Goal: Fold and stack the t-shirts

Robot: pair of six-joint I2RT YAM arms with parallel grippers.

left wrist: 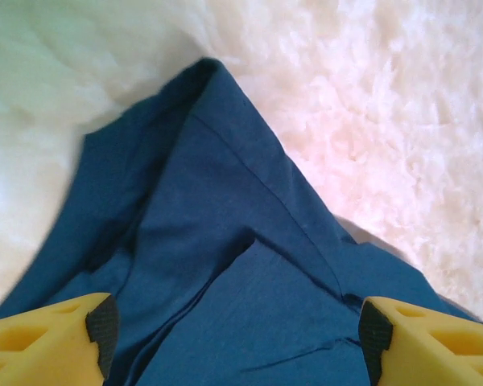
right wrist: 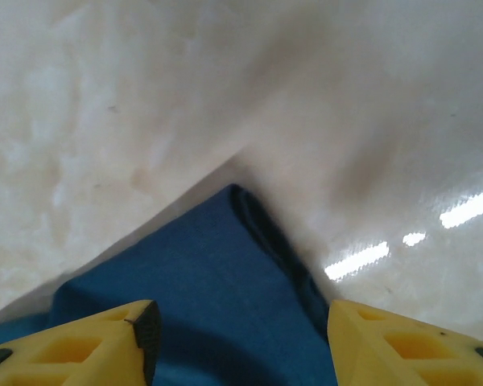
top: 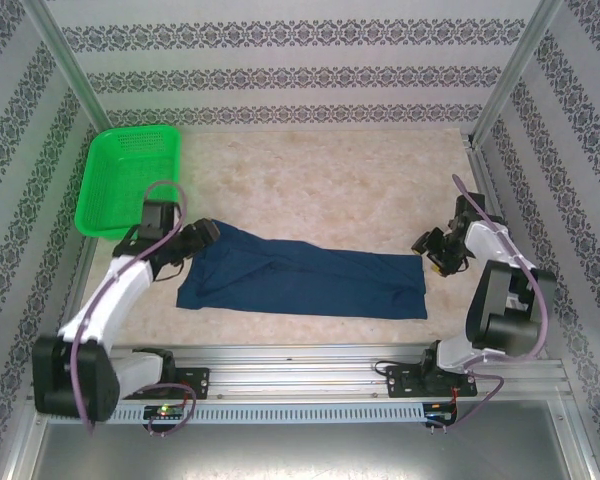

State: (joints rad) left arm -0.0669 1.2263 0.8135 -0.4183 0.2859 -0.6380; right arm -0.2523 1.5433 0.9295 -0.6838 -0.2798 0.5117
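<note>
A dark navy t-shirt (top: pixel 305 280) lies folded into a long strip across the near middle of the table. My left gripper (top: pixel 202 234) hovers at its upper left corner, jaws open. In the left wrist view the wrinkled blue t-shirt (left wrist: pixel 225 273) lies loose between the spread yellow fingers (left wrist: pixel 56 338). My right gripper (top: pixel 432 247) stands at the strip's upper right corner, open too. In the right wrist view a folded corner of the t-shirt (right wrist: pixel 201 297) rests flat on the table between the parted fingers (right wrist: pixel 386 346).
A green mesh basket (top: pixel 127 180) sits at the back left of the pale mottled tabletop (top: pixel 330 180). Metal frame posts and patterned walls close in the sides. The arms' mounting rail (top: pixel 310 365) runs along the near edge.
</note>
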